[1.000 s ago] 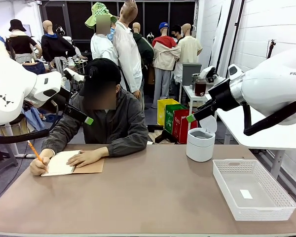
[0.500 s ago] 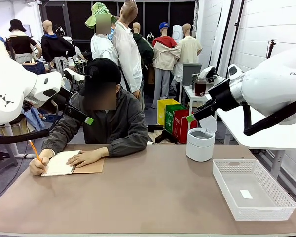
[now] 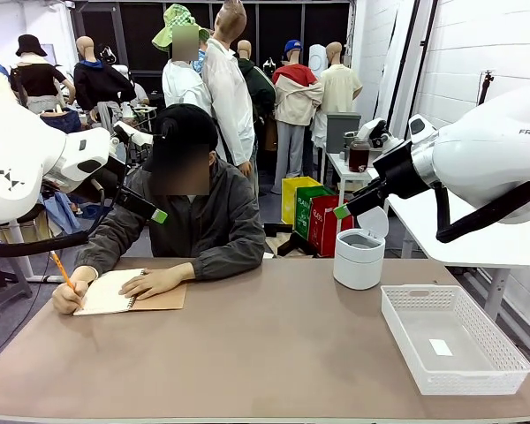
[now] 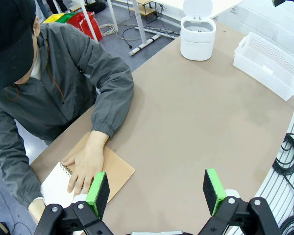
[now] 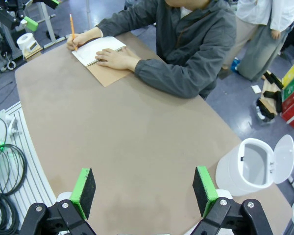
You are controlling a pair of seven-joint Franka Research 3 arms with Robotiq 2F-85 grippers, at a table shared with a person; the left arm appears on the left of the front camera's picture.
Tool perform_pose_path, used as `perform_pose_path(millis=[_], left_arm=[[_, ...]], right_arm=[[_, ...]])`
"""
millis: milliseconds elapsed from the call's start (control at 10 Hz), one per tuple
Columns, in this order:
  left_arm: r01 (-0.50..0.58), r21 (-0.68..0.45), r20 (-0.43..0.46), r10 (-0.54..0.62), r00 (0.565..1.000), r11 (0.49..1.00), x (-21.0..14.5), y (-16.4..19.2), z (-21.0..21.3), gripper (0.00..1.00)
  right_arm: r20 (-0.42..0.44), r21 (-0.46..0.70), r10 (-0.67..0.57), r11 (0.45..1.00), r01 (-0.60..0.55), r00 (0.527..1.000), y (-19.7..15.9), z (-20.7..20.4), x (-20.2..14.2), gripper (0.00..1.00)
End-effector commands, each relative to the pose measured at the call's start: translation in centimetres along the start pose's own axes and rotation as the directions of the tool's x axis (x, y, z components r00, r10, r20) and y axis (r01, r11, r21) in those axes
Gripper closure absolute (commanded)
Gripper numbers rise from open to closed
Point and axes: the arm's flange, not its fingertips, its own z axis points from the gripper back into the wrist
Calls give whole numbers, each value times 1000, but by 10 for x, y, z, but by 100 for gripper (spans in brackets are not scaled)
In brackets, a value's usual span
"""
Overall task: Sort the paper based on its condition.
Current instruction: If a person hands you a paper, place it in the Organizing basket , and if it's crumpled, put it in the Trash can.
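Left tool (image 4: 156, 191) and right tool (image 5: 143, 190), both wide and empty: I am holding them clear above the surface (image 3: 274, 353) while the paper (image 3: 104, 296), seemingly the page in the notebook (image 3: 166, 300) under the person's hand (image 3: 155, 283), is being written on.

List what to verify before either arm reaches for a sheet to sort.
1. Left pincer open and empty: ok.
2. Right pincer open and empty: ok.
3. White page free to pick up: not ok. It lies in the brown-covered spiral notebook, with the person's hand on it and an orange pencil at its edge.
4. White perforated plastic basket ready to receive: ok.
5. White round bin with its lid open: ok.
6. Condition of the page, crumpled or flat: flat.
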Motion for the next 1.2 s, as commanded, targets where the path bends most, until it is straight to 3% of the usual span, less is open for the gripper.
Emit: perform_pose_path(millis=[0,1100], left_arm=[[-3,-6,-5,3,1000,1000,0,1,1,0],[-3,-6,-5,3,1000,1000,0,1,1,0]], right_arm=[[-1,9,-3,1000,3,1000,0,0,-1,0],[-1,9,-3,1000,3,1000,0,0,-1,0]])
